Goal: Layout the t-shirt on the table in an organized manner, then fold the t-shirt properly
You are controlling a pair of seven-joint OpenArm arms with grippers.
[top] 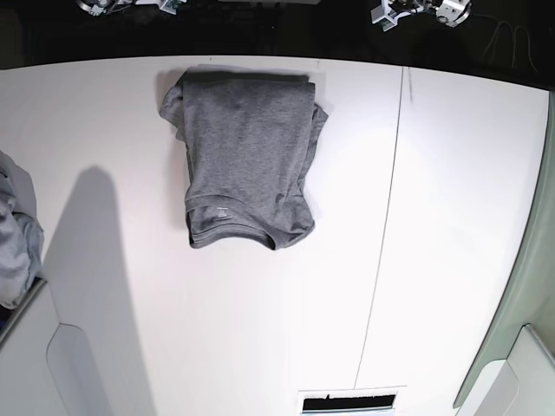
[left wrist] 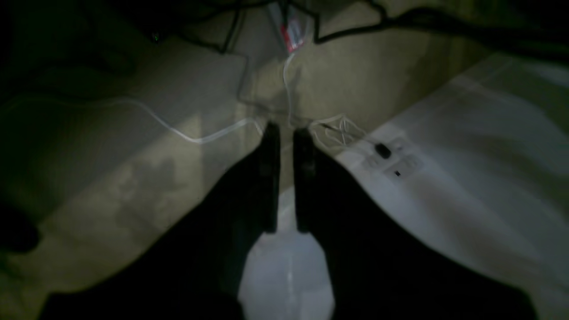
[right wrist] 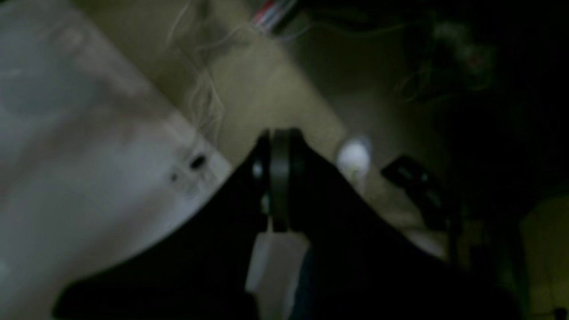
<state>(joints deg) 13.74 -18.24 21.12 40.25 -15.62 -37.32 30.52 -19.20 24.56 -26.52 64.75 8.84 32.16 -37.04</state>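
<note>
The heather-grey t-shirt lies folded into a narrow upright rectangle on the white table, at the far middle-left, with its neck end nearest me. Neither gripper is near it. In the left wrist view, my left gripper is empty, its jaws all but together with a thin slit between them, and it hangs over a dim floor beside the table's edge. In the right wrist view, my right gripper is shut and empty, also off the table.
A paler bluish-grey bundle of cloth sits at the table's left edge. A thin dark seam runs down the table right of the shirt. White cables lie on the floor below. Arm mounts show at the far edge.
</note>
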